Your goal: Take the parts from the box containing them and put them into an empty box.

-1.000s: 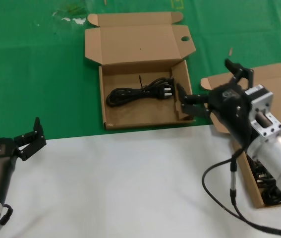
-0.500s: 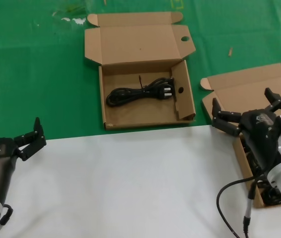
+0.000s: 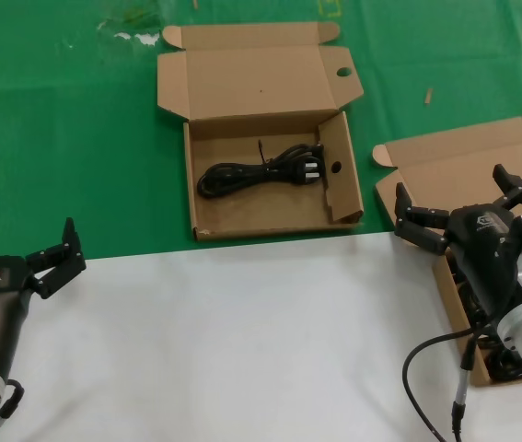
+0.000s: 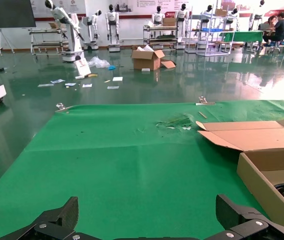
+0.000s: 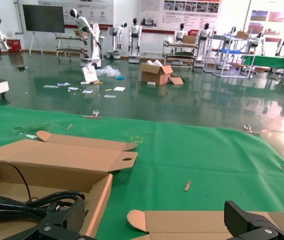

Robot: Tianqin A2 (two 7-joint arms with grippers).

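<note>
Since a second ago the right gripper (image 3: 463,214) has pulled away from the wide shallow box (image 3: 270,226) and now hovers over the far end and opened lid of the narrow deeper box (image 3: 458,166) at the right edge of the table; over the last half second it has barely shifted. Its fingers (image 3: 422,227) are spread wide with nothing between them, and the right wrist view shows the same open, empty jaws.

One black power cord (image 3: 259,171) lies inside the wide shallow box, a looped bundle stretched across the floor of the box with its plug toward the side flap. That box sits on the green cloth (image 3: 67,120), lid folded back, a round hole (image 3: 343,72) near one lid corner and another in the side flap. More black cords (image 3: 500,359) show inside the narrow deeper box, partly hidden beneath the right arm.

The left gripper (image 3: 55,258) is parked at the near left over the white tabletop (image 3: 224,341), fingers open and empty.

A small white logo is printed on each gripper body, too small to read. Wall posters in the wrist views carry writing that cannot be made out.
</note>
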